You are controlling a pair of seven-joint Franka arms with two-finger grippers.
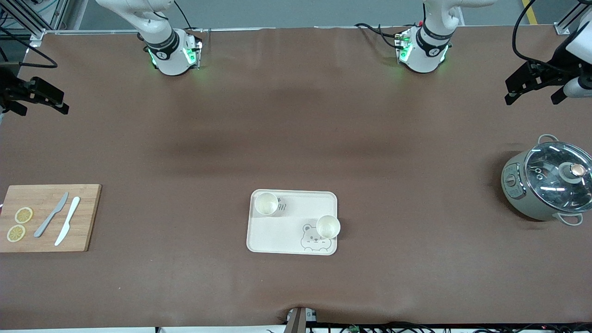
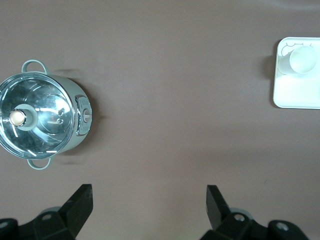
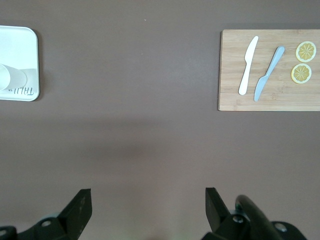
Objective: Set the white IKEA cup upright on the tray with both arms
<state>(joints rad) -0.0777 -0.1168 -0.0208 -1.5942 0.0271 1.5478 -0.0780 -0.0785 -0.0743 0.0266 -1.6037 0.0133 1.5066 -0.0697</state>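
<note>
The front view looks down from high across the table (image 1: pixel 296 138), facing both arm bases. Each wrist view looks straight down from well above the table. The left wrist view takes in the pot (image 2: pixel 40 121) and one end of the tray (image 2: pixel 295 95); the right wrist view takes in the board (image 3: pixel 270 70) and the tray's other end. The front view shows all three.

Both arms wait, drawn back to their own ends of the table. The left gripper (image 2: pixel 147 212) hangs high with fingers (image 2: pixel 80 202) spread wide and empty. The right gripper (image 3: pixel 147 212) matches, fingers (image 3: pixel 216 206) apart, holding nothing.
</note>
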